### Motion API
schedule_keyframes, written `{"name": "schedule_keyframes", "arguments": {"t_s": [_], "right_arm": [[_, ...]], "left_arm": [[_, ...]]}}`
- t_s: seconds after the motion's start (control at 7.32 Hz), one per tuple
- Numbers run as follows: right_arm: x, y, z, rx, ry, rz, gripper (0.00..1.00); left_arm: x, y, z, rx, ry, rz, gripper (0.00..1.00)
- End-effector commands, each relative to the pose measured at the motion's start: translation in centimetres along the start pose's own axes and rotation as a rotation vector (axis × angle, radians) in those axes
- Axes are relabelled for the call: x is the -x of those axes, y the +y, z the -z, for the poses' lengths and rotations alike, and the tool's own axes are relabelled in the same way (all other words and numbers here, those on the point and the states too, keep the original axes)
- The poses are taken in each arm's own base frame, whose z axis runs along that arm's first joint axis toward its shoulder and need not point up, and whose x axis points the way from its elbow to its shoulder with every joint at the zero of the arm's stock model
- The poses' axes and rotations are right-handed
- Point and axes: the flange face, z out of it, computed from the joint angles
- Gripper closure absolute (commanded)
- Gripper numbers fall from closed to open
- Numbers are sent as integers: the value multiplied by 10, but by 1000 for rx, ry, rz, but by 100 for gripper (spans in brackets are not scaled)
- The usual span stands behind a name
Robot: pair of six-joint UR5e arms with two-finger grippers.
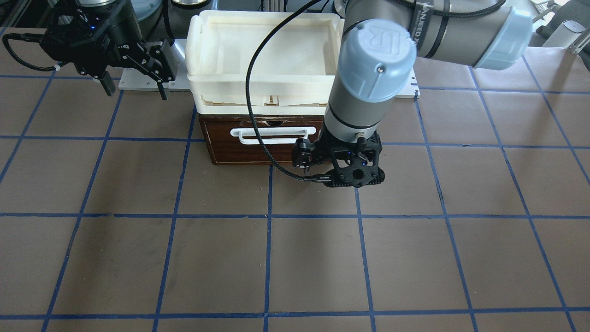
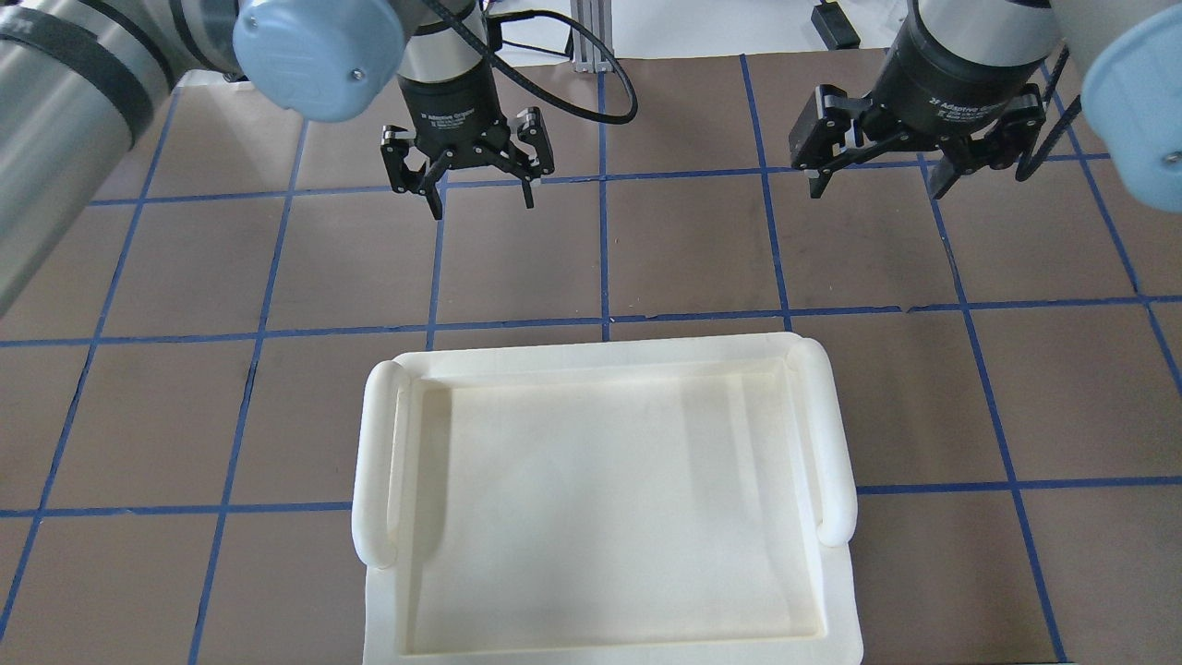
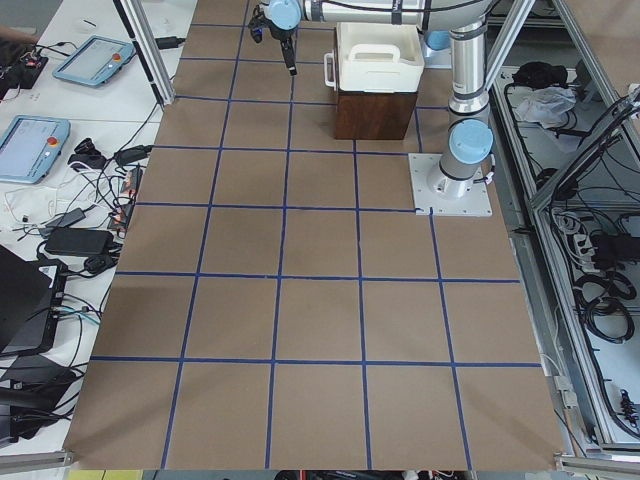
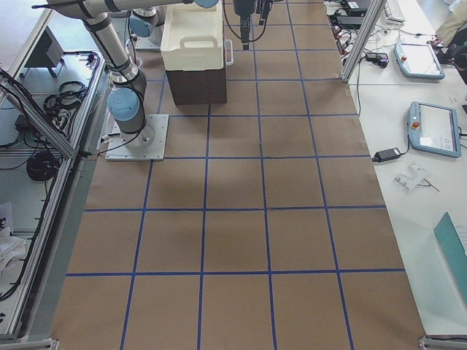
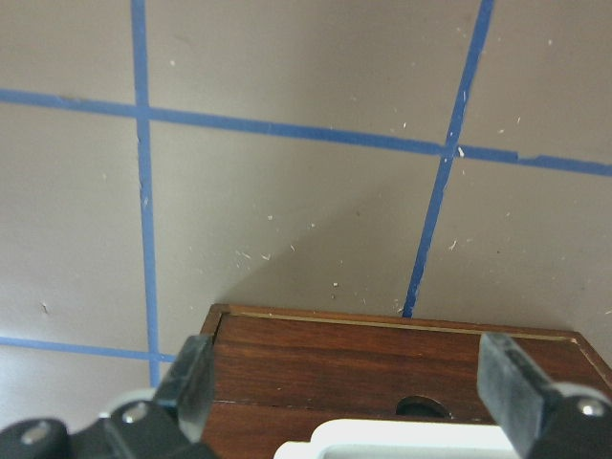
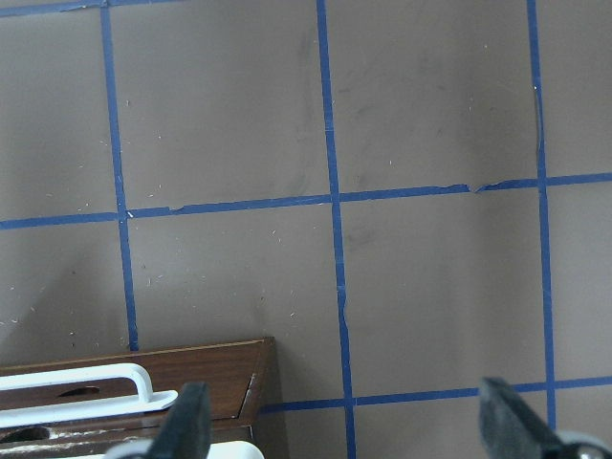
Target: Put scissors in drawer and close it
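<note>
The drawer (image 1: 221, 150), glossy dark wood with a white bar handle (image 1: 272, 135), sat pushed in near the robot-side edge of the matte brown, blue-gridded table (image 1: 138, 258), under a smooth cream plastic tray (image 1: 230, 83). The left gripper (image 2: 480, 201) hung before the drawer front, jaws spread and empty. The right gripper (image 2: 877, 192) hung off the tray's corner, jaws likewise spread.

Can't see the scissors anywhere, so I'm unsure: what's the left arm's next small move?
Probably back the left gripper away from the drawer: the drawer front looks pushed in beneath the cream tray, no scissors show, and both it and the right gripper are open and empty.
</note>
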Motion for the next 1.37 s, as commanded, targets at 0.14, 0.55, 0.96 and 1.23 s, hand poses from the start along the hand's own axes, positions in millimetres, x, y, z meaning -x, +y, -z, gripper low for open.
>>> {"name": "schedule_keyframes", "arguments": {"t_s": [0.14,0.55,0.96,1.23], "right_arm": [[0,0,0,0,0,0,0],[0,0,0,0,0,0,0],[0,0,0,0,0,2,0],[0,0,0,0,0,2,0]], "left_arm": [[91,-5,67,-121,18,-8,0],[150,1,89,-159,9,-71,0],[159,29,75,-129,7,-63,0],[158,36,74,-131,5,-64,0]]}}
